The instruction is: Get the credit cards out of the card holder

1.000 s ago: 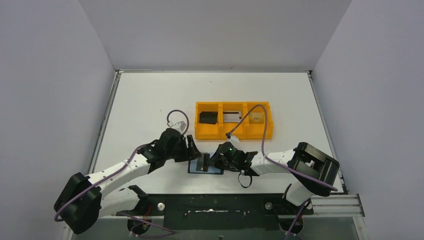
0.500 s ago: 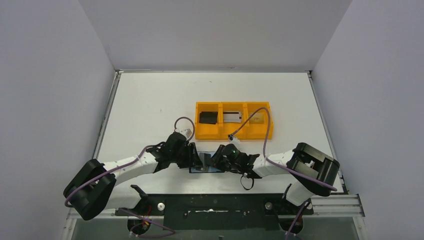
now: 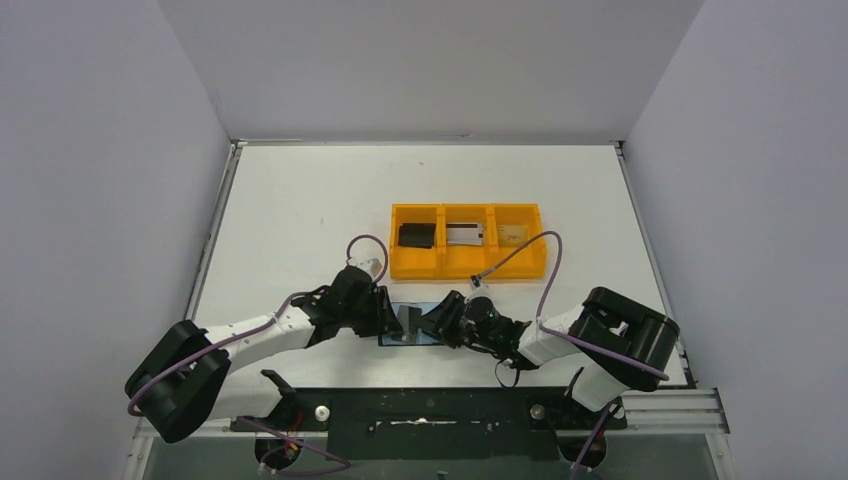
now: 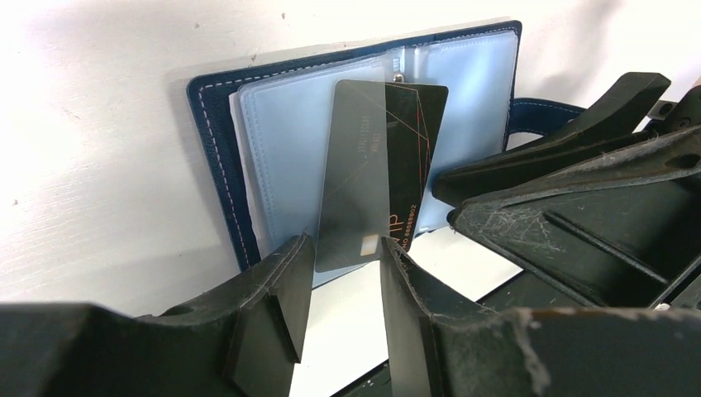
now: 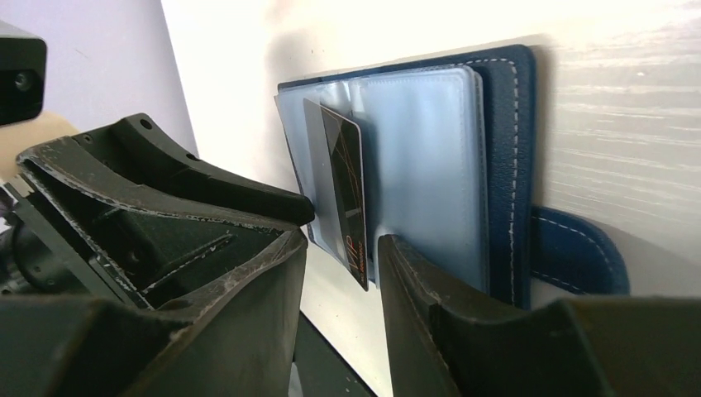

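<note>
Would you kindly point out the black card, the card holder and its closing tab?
black card (image 4: pixel 374 175), left wrist view, middle of its face.
card holder (image 4: pixel 225 165), left wrist view, navy left border.
closing tab (image 5: pixel 579 252), right wrist view, its rounded end.

We look down on a white bench (image 3: pixel 290 200) boxed in by plain pale grey walls: the back wall (image 3: pixel 430 60) beyond its far edge, a side wall (image 3: pixel 90 200) along each flank. Even overhead light, soft shadows. A black mounting plate (image 3: pixel 430 410) lines the bench's near edge.
</note>
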Robot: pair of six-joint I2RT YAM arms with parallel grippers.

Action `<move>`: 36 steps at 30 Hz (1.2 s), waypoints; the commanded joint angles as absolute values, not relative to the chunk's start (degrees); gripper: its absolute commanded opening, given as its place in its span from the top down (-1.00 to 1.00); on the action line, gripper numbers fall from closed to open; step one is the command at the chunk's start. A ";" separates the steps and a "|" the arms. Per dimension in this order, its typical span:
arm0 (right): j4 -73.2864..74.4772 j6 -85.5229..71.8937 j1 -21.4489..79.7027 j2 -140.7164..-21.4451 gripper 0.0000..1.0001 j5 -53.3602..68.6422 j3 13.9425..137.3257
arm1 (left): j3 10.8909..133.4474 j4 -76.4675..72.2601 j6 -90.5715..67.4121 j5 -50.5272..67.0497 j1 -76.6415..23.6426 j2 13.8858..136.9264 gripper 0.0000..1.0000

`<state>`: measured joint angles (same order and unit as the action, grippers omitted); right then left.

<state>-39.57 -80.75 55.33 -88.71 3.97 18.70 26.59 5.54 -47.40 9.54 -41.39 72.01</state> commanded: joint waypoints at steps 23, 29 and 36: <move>-29.78 -77.53 54.66 -93.77 0.44 3.62 27.47 | 25.75 7.92 -46.93 8.32 -42.06 70.75 0.40; -22.38 -75.30 55.05 -94.88 0.53 2.12 31.01 | 25.84 7.82 -46.98 8.33 -42.10 71.04 0.53; -20.37 -74.90 55.21 -93.12 1.00 0.83 30.85 | 26.00 9.10 -47.15 6.93 -42.10 70.08 0.59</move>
